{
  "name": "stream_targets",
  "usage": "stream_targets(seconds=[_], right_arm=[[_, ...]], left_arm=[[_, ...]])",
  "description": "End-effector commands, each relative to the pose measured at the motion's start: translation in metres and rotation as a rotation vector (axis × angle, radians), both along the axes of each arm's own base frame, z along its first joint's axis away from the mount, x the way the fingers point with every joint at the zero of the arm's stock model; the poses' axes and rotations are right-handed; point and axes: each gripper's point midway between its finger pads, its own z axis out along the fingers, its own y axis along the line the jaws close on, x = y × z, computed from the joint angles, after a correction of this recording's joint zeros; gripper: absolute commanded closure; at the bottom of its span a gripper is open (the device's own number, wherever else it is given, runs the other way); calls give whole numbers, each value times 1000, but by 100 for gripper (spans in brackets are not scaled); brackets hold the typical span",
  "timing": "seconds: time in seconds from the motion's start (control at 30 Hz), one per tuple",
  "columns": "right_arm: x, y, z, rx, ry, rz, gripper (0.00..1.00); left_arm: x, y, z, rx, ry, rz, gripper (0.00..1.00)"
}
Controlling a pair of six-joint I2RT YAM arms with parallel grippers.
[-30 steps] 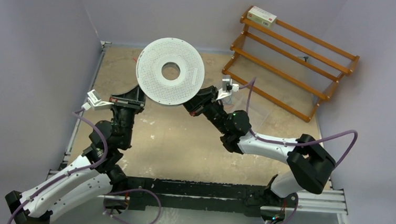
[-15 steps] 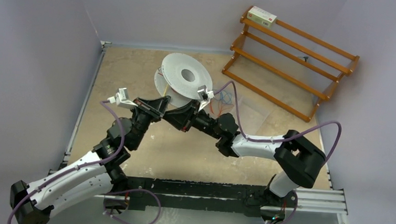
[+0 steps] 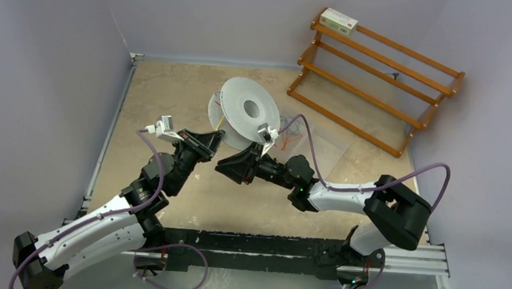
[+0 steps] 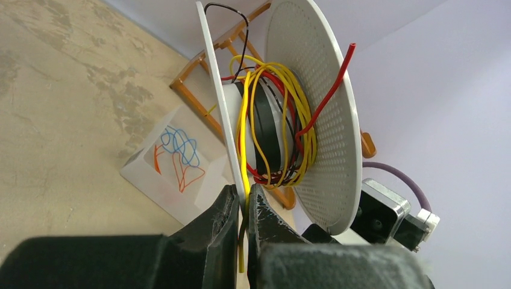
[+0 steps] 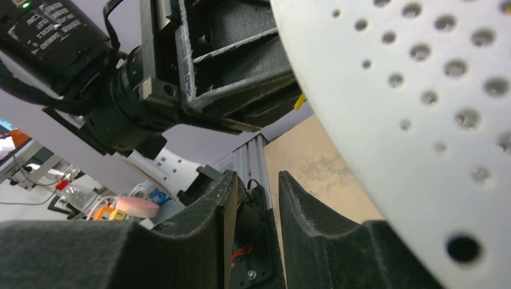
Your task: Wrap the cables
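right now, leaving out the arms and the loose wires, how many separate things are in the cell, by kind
white spool: 1
wooden rack: 1
small box on the rack's top shelf: 1
clear tray holding red and blue wires: 1
total: 4

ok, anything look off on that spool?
Yes. In the left wrist view the yellow cable hangs in slack loops on the spool, tangled with a red wire whose end pokes past the rim. The left gripper pinches the spool's edge together with a yellow strand.
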Motion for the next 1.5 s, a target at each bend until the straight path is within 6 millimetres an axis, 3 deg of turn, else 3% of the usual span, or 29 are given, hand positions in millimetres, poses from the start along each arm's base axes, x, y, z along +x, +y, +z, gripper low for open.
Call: stream_targets(seconds=[0.0,0.27,0.57,0.97,1.17,1.47], right_arm=[[-16,-17,23,51,-74,29,65],[-35,-46,6,-23,-82,33,60],[-40,-87,-7,-139,-95,-72,58],[2,-145,-12,-316,-19,-437,54],[10,-157,-19,-369,1,-506,52],[9,-155,-33,-383,30,-495,51]], left_arm=[[-6,2,33,-69,-99,-11,100],[3,8,28,38,-95,47,100],[12,21,35,174,-101,113,100],[16,59,41,456,-33,252,100],[20,67,39,570,9,288,100],[27,69,20,700,80,309,100]])
